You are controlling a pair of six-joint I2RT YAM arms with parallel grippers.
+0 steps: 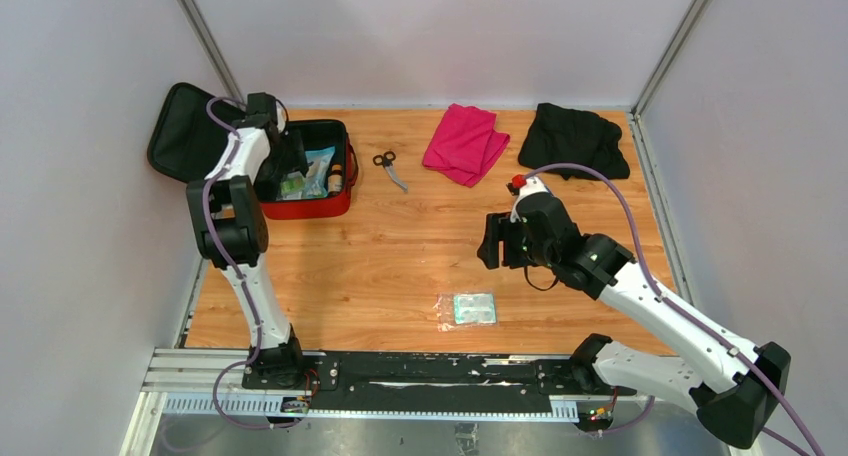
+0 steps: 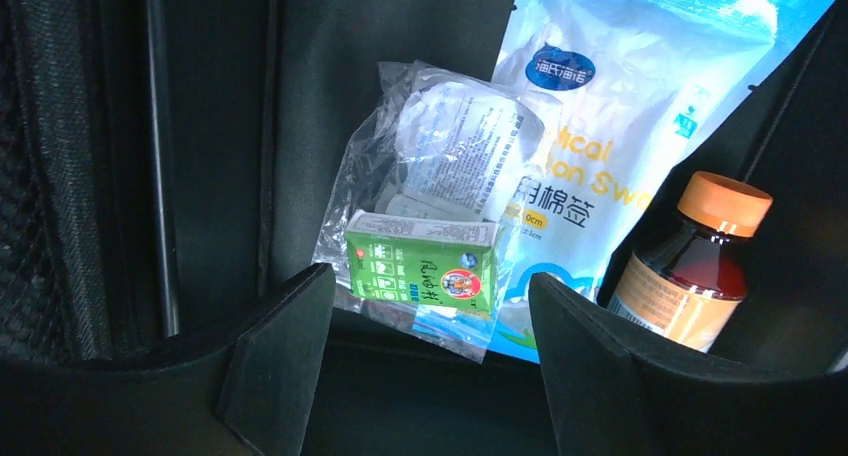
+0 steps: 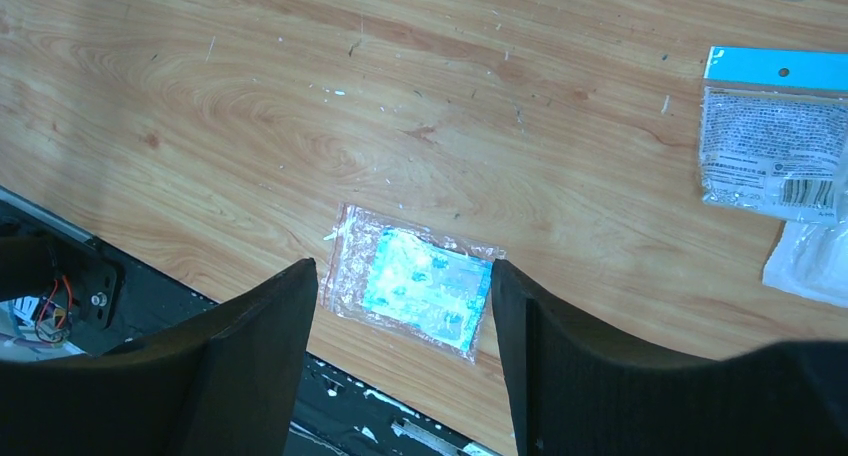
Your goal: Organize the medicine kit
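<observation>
The medicine kit (image 1: 312, 204) lay open at the tabletop's (image 1: 400, 256) far-left corner, the left claw (image 2: 430, 276) spread empty inside it, the right claw (image 3: 402, 271) spread above a plastic sachet (image 3: 430, 291). Soft-sided and light, the case would likely sag; its rim looked the firmest hold.

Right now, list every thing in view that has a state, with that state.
medicine kit, unzipped, lid laid back.
left gripper, open, over the kit's contents.
right gripper, open, above the clear pouch.
bottle, capped, inside the kit.
scissors, closed, on the table.
pink cloth, folded.
black cloth, bunched up.
</observation>
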